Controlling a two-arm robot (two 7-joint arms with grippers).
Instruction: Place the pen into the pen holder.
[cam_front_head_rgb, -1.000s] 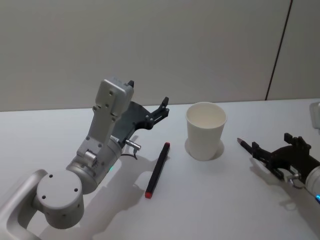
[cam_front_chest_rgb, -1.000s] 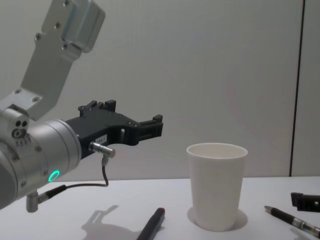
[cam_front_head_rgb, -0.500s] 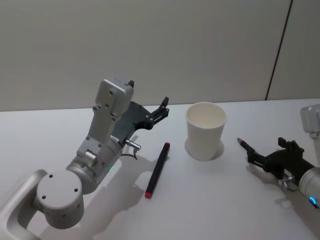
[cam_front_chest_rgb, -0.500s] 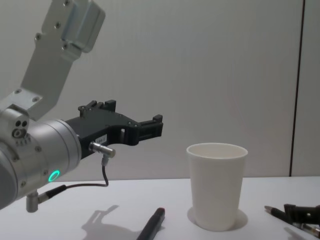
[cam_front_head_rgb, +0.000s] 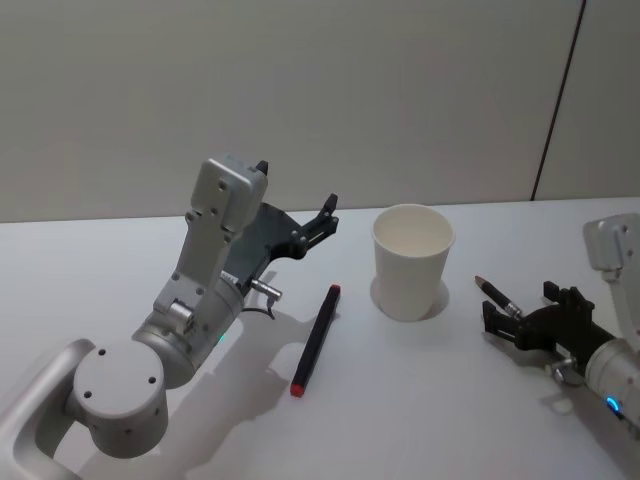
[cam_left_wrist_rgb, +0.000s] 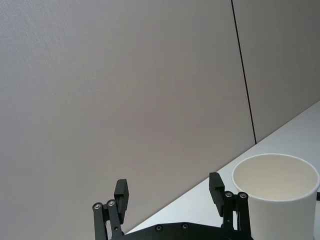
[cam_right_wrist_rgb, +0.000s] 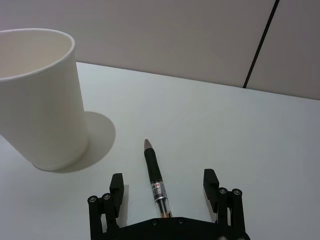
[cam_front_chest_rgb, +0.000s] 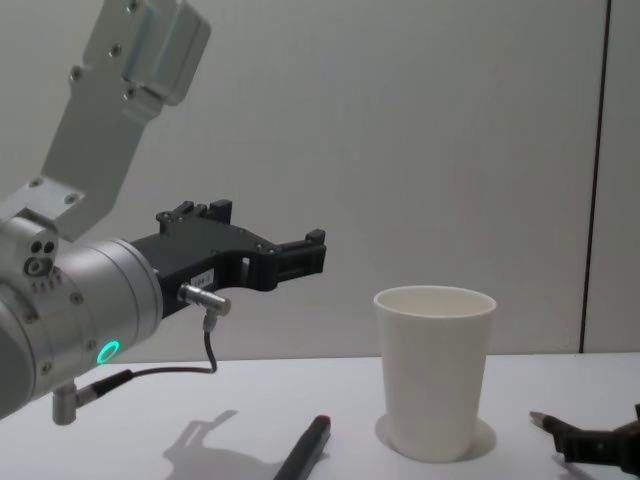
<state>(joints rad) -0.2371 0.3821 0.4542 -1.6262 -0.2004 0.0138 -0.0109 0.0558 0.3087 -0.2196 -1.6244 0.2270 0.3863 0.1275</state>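
From my station I see the right gripper (cam_right_wrist_rgb: 163, 178) sitting low over the white table (cam_front_head_rgb: 420, 400). Its two black fingers are spread wide on either side of the clear-barrelled pen with the dark grip (cam_right_wrist_rgb: 152, 162), and neither finger is touching it (as far as I can make out). That pen lies flat, near the plain white paper cup (cam_front_head_rgb: 412, 262) but apart from it, on the cup's right. The cup stands upright. A black stick marker with red ends (cam_front_head_rgb: 315, 338) lies flat on the cup's left. The left gripper (cam_left_wrist_rgb: 169, 184) hangs raised above the table, left of that marker, fingers parted and holding nothing.
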